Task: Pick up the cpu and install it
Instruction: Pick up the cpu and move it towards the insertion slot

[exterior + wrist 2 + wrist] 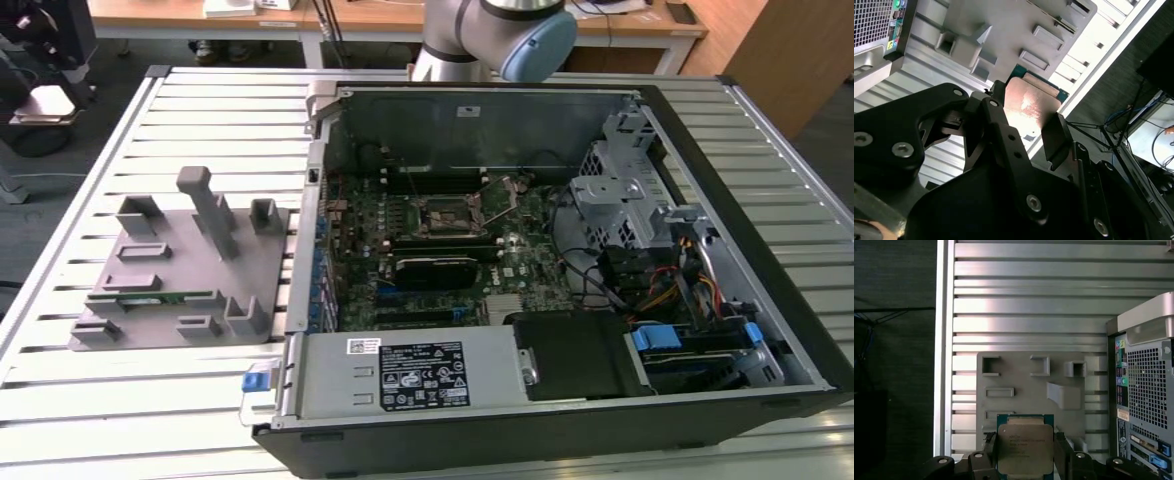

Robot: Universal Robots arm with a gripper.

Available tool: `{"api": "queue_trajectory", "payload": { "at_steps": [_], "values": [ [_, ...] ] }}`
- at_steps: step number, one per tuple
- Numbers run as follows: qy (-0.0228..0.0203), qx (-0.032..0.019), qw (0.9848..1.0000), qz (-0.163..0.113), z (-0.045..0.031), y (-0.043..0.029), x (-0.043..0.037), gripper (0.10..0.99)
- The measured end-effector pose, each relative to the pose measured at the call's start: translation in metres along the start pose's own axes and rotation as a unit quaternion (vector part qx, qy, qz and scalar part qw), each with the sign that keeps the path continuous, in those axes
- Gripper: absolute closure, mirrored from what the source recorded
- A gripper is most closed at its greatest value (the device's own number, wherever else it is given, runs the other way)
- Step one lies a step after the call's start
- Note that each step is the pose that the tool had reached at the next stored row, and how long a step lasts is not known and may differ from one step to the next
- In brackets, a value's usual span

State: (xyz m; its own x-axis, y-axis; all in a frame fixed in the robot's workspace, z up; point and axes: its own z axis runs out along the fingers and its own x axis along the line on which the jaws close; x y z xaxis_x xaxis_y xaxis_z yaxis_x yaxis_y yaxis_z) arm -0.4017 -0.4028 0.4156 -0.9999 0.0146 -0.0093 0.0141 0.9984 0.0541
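In both wrist views my gripper (1025, 462) is shut on the cpu (1025, 447), a flat square chip with a silvery top and green edge. One black finger (990, 455) presses each side of it. The second wrist view shows the cpu (1030, 105) clamped in the gripper (1026, 131) from another side, its face pale and shiny. The chip hangs over the grey holder plate (1029, 385) on the slatted table. In the exterior view the motherboard socket (447, 215) lies with its metal frame inside the open computer case (747, 330).
The grey holder plate (180, 265) lies at the exterior view's left of the case, with upright pegs and a green memory stick (160, 297) in one slot. The arm (494, 40) rises behind the case. Drive cage and cables (641, 230) crowd the case's right side.
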Motion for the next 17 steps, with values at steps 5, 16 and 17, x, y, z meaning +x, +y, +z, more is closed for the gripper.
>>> {"api": "queue_trajectory", "payload": {
  "at_steps": [5, 16, 17],
  "values": [
    [0.0, 0.0, 1.0, 0.0, 0.0001, 0.0001, -0.0073, 0.549],
    [0.0, 0.0, 1.0, 0.0, 0.0004, 0.0004, -0.02, 0.549],
    [0.0, 0.0, 1.0, 0.0, 0.0004, 0.0004, -0.0212, 0.549]
  ]
}}
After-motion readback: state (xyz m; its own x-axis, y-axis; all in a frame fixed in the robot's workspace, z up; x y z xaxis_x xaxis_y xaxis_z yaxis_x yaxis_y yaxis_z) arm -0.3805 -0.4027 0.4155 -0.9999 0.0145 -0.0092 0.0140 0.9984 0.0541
